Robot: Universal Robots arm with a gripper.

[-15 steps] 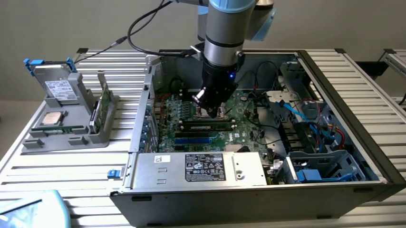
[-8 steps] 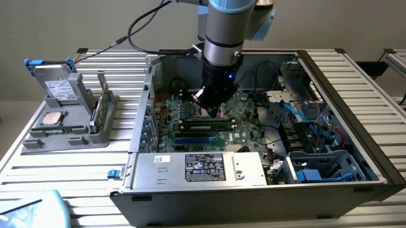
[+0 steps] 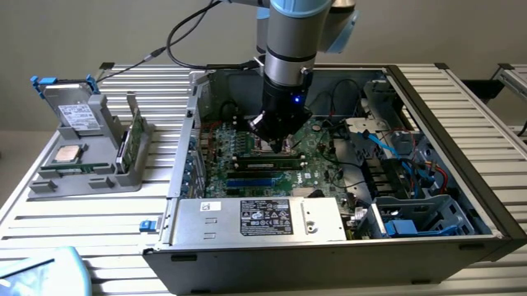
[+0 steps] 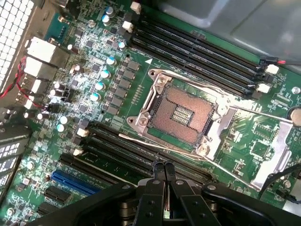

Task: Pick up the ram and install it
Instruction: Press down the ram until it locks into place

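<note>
Clenched on nothing I can see, the end effector [image 4: 164, 170] hangs above the motherboard [image 4: 117, 101]; the ram [image 3: 268, 164] sits slotted just near of it, long axis left-to-right.

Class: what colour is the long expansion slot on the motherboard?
Blue slot, best in the wrist view.
</note>
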